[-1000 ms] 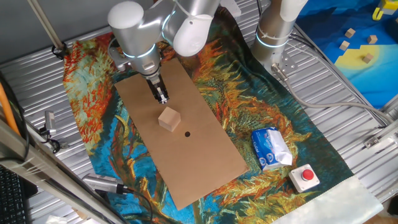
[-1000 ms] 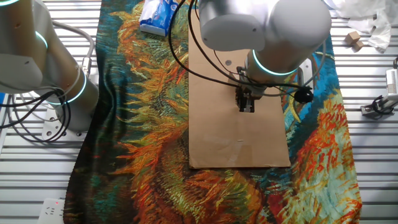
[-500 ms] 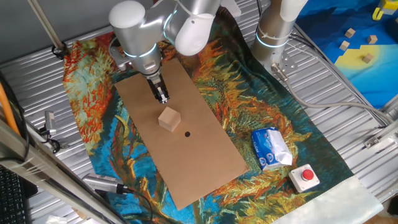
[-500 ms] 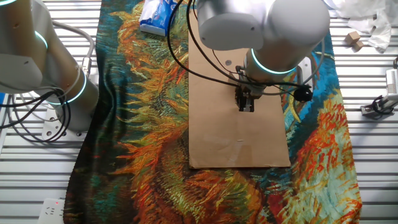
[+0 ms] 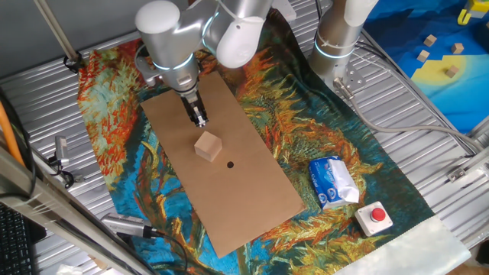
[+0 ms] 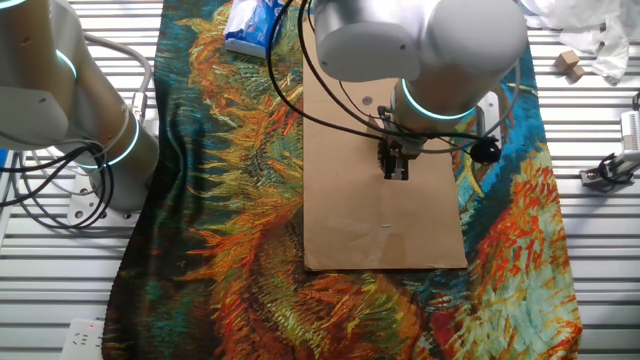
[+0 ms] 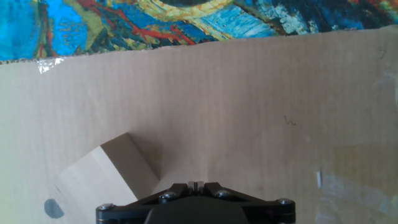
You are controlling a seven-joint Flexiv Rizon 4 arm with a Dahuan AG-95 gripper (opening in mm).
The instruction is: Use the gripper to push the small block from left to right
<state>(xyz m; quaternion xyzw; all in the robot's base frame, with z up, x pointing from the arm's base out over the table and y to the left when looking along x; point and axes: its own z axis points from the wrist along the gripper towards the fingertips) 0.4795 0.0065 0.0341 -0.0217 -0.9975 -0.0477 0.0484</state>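
Note:
The small block (image 5: 207,145) is a light-tan wooden cube on the brown cardboard sheet (image 5: 252,191). My gripper (image 5: 200,121) is shut and empty, its black tip pointing down just above the cardboard, a short way behind the block and apart from it. In the other fixed view the gripper (image 6: 397,173) hangs over the cardboard (image 6: 370,230) and the arm hides the block. In the hand view the block (image 7: 106,177) lies at the lower left of the shut gripper (image 7: 196,185), with a dark dot (image 7: 53,208) beside it.
The cardboard lies on a colourful painted cloth (image 5: 114,114). A white-and-blue carton (image 5: 333,182) and a red button (image 5: 377,217) sit to the right front. A second silver arm column (image 5: 340,30) stands at the back. A black dot (image 5: 230,163) marks the cardboard.

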